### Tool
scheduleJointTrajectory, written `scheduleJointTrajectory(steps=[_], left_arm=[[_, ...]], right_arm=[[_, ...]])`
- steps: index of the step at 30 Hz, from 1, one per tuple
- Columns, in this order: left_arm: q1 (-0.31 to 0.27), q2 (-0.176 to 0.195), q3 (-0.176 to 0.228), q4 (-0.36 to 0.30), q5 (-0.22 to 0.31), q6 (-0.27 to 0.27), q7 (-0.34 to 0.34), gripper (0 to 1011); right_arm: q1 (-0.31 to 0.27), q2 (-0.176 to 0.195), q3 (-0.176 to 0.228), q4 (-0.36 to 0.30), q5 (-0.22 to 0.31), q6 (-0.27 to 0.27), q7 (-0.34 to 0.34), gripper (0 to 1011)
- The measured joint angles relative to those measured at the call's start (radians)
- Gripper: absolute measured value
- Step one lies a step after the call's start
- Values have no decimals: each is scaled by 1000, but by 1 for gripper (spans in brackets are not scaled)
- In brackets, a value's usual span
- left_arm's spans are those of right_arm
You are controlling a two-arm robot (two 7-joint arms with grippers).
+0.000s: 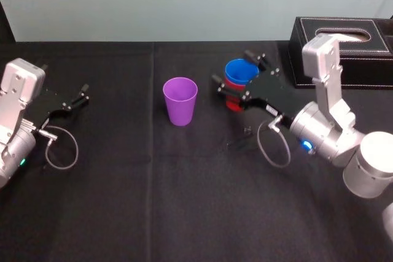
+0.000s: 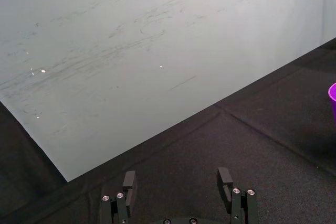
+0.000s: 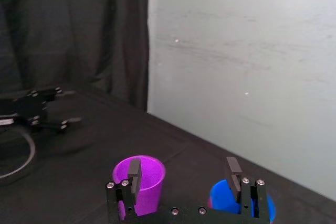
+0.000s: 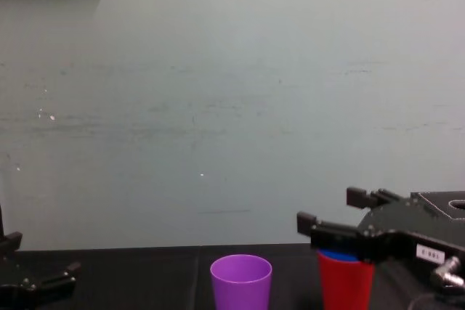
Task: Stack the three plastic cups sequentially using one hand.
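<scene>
We see a table (image 1: 123,213) under black cloth, running back to a pale wall (image 4: 218,92). Its far edge lies a little way behind the cups. The front half of the cloth is open room, and so is the stretch between the left arm and the purple cup.

At the back right stands a black box (image 1: 307,53) with white stitching. It bears no writing that we can read. It sits close to the cup stack, leaving only a narrow gap on that side.

The right gripper (image 1: 232,69) reaches in from the right, over the stack. Its jaws are spread wide and grasp nothing. In the chest view they sit level with the stack's top, and we cannot tell whether they touch it. The left gripper (image 2: 177,174) rests by the table's left edge, well apart from the cups, with its jaws spread too.

The blue cup (image 1: 239,75) is nested upright in the red cup (image 4: 347,284), right of centre and towards the back. The purple cup (image 1: 180,99) stands upright alone to their left, with bare cloth between.

A small white label (image 4: 430,254) sits on the right gripper's body. Its print is too small to read.
</scene>
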Motion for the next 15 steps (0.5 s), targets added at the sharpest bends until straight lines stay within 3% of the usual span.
scheduleJointTrajectory(steps=[15], left_arm=[[0,0,0,0,0,0,0,1005]], right_arm=[[-50,4,-63,10,-3,-6,12,1002]])
